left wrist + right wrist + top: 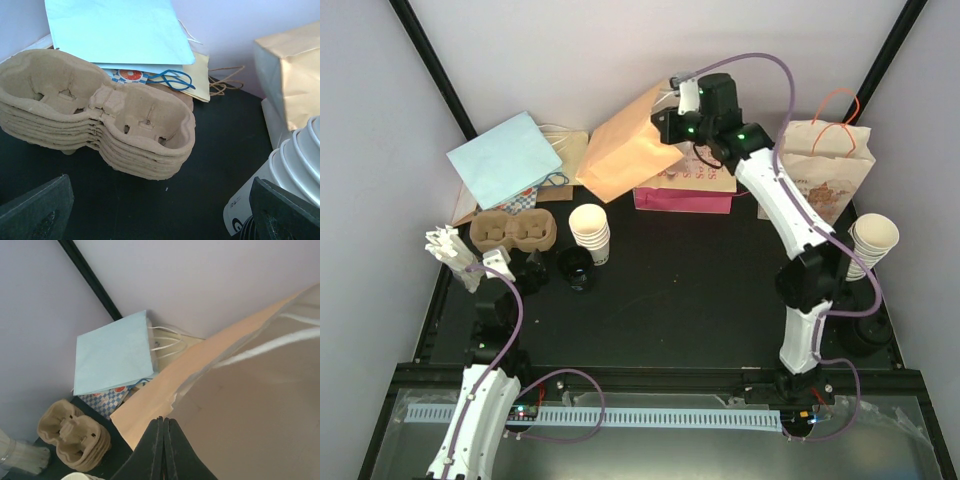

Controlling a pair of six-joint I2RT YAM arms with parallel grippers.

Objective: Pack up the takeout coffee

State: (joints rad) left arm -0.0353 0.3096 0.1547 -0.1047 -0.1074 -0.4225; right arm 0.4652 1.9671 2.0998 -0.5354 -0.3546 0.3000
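nearby, by the bench's (pixel 700 300) left edge, the left end effector (pixel 160 222) hangs with fingers spread, facing a stack of pulp carriers (pixel 100 120). cream cups (pixel 590 232) stand stacked mid-bench beside black lids (pixel 575 270); the single takeout coffee i cannot tell apart. at the back edge, the right end effector (pixel 164 427), fingers pressed together, pinches a tan paper bag (pixel 240 415).

walls (pixel 620 50): plain pale lilac, back and both sides | corners: black posts (pixel 430 62) slanting up at left and right | surface (pixel 700 300): matte black, black frame (pixel 670 374) along near edge | strip (pixel 650 417): white, perforated, crossing grey panel (pixel 720 455) below frame | light: even, soft, faint glare on panel
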